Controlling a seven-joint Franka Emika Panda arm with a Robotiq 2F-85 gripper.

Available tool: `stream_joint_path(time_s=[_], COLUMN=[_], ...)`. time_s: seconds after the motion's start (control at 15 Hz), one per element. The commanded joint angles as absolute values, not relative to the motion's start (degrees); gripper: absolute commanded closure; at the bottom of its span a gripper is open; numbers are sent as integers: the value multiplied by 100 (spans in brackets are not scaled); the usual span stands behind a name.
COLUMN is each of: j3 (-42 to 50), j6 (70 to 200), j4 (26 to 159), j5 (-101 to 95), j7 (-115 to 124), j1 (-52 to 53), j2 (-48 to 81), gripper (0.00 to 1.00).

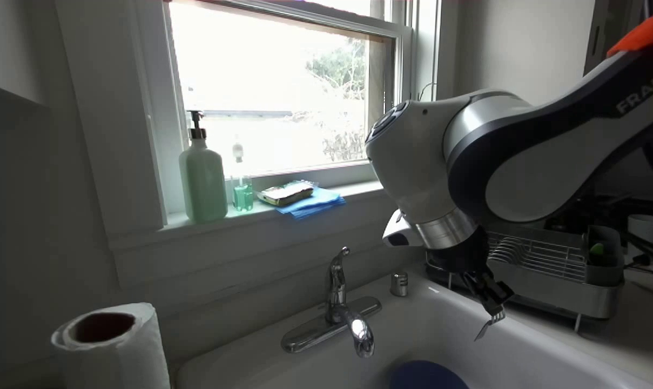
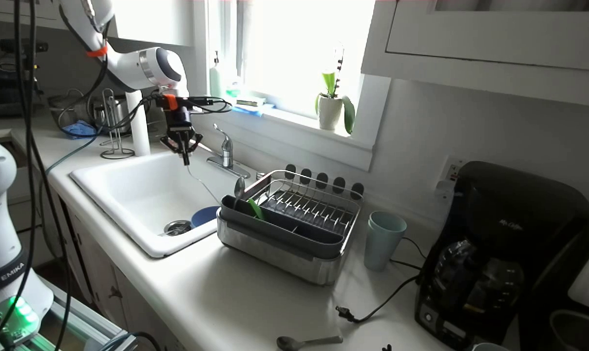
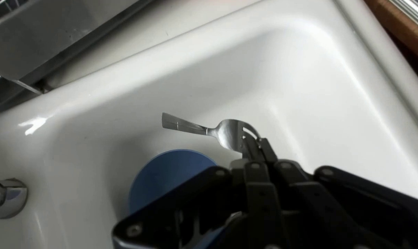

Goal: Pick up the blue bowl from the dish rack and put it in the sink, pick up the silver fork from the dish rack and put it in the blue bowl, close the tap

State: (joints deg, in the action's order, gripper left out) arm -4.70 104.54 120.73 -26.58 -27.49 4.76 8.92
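Because the tool (image 3: 259, 147) in the wrist view is pinched narrow on the tines of the silver fork (image 3: 226, 133), leaving its handle sticking out unsupported, I expect it to pivot or slip if I jerk. The blue bowl (image 3: 170, 176) sits in the sink (image 3: 319, 69), yet from here the fork appears off to one side of it, so releasing now would probably land it on bare basin. In an exterior view the handle droops below the tool, and the bowl lies toward the tap (image 1: 335, 302); if I shift that way too fast, the arm (image 1: 483, 151) could bump the spout, or the dangling handle could catch the bowl's rim and tip it. In an exterior view I find the drain (image 2: 178, 227) just beside the bowl, where a badly aimed drop could end up. The dish rack (image 2: 279, 251) stands on the bench (image 2: 216, 282) just beside the sink, so a wide swing might knock the fork loose.
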Motion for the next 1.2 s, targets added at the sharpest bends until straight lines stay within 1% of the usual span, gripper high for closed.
stream_joint_path(time_s=[0.0,0.73,1.13], j3=[-467,-446,-447], j6=[10662,12384,12668], j4=[11652,11281,11072], j5=[-2698,-2658,-2423], j7=[-2952,-3380,-3609], j1=[401,183,-9], j2=[1512,2507,2839], gripper=[99,99,99])
